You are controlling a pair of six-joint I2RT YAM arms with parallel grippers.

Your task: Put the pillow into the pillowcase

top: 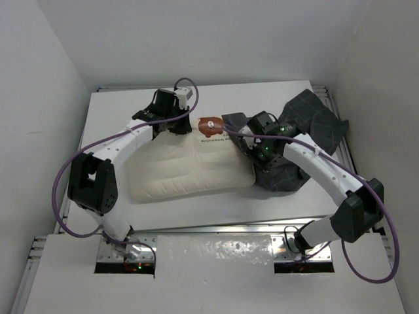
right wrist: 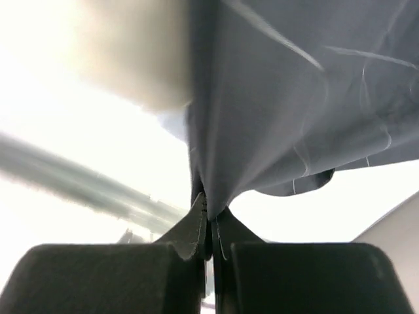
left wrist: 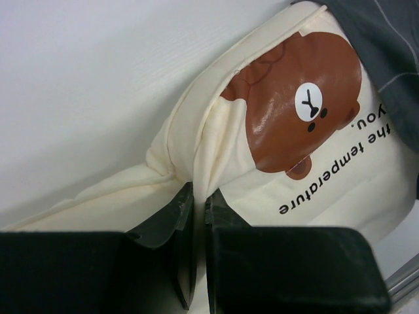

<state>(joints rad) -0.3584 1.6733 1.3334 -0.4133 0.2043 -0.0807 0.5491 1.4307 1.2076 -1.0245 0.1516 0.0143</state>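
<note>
Cream quilted cloth fills most of my left wrist feed. The left gripper is closed to a thin slit, with a pinch of the pillow bunched between its fingers, on the far long edge just beside the brown bear print.

From above, the pillow is held up off the white desk by its far edge. Its long axis runs left to right, and its right short end points at the pillowcase. The case sits crumpled on the right side of the desk. One grey flap reaches up to the pillow's far right corner and seems to lap over it next to the bear.

The right gripper is clamped on a fold of that charcoal cloth, which hangs away from it in a taut drape. I can't see where the case's opening is.

So the case is to the right of the pillow. The right arm is the nearer one to it, and the left arm holds the pillow's far edge. I judge that none of the pillow is properly inside yet. The next move depends on getting the open mouth lined up with that right end, so the pillow can slide in lengthwise.
</note>
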